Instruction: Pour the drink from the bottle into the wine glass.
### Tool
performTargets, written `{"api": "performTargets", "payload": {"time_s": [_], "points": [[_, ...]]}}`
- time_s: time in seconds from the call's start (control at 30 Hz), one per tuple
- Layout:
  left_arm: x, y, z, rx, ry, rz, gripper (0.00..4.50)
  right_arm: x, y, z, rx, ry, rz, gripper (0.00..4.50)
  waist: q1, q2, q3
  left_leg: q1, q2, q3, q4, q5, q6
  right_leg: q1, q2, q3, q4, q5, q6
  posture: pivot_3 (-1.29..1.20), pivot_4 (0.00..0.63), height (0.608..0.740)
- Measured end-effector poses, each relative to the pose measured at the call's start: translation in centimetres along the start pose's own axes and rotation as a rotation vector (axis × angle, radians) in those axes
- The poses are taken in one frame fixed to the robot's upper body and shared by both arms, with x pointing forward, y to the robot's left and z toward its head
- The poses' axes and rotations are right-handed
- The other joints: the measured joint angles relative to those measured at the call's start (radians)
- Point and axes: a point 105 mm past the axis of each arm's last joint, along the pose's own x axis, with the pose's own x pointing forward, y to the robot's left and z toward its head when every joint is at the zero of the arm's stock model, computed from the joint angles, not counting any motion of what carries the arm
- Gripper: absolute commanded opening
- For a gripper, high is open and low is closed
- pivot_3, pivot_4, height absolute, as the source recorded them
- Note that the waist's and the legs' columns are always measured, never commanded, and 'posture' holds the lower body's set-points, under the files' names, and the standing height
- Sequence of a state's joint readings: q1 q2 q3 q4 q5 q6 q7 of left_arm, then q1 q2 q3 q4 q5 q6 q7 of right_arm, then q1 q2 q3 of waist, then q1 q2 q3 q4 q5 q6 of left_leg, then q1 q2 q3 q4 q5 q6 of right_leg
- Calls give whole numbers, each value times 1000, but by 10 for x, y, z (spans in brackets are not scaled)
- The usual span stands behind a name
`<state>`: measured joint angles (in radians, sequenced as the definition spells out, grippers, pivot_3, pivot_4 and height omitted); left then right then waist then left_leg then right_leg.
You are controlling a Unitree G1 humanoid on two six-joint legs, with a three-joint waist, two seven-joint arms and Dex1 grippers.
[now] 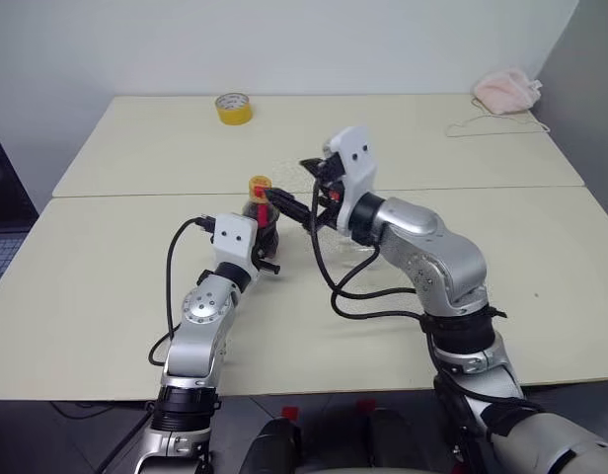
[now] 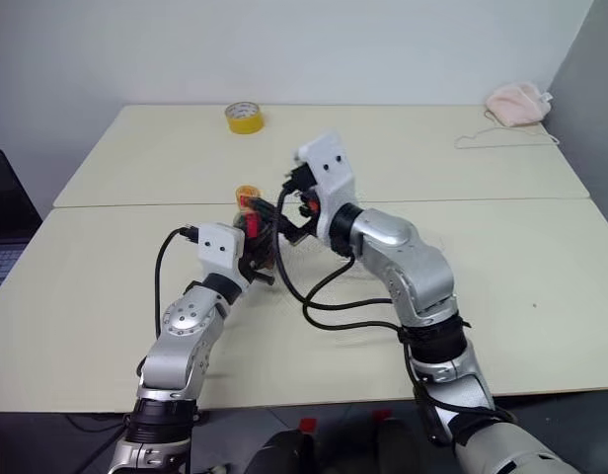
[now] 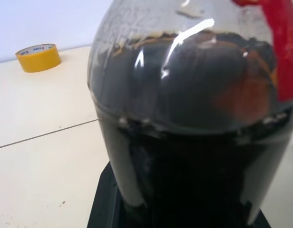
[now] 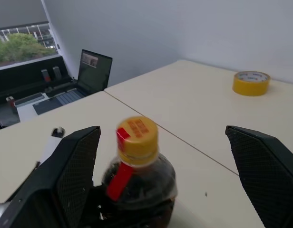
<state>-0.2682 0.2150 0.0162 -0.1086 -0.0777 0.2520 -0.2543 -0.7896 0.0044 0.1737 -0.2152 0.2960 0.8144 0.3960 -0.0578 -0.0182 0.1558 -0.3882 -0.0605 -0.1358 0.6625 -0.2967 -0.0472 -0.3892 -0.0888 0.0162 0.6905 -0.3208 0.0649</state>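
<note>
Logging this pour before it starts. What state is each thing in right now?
bottle: upright, capped, held by the left gripper.
drink: all in the bottle.
right gripper: open, its fingers still short of the cap.
wine glass: on the table behind the right arm, contents unclear.
</note>
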Motion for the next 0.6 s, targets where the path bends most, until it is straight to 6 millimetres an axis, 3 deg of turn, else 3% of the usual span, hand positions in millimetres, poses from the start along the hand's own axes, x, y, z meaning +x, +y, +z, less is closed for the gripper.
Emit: {"api": "performTargets", "payload": {"time_s": [0.2,0.6], "points": [[0,0,0,0,0,-2,791,16,12,-4,1,14,35,4500,0,0,0,0,0,0,0,0,0,0,0,0,0,0,0,0,150,740],[0,0,0,0,0,-1,791,26,-3,-13,-35,35,-34,4500,-1,0,0,0,0,0,0,0,0,0,0,0,0,0,0,0,150,740]]}}
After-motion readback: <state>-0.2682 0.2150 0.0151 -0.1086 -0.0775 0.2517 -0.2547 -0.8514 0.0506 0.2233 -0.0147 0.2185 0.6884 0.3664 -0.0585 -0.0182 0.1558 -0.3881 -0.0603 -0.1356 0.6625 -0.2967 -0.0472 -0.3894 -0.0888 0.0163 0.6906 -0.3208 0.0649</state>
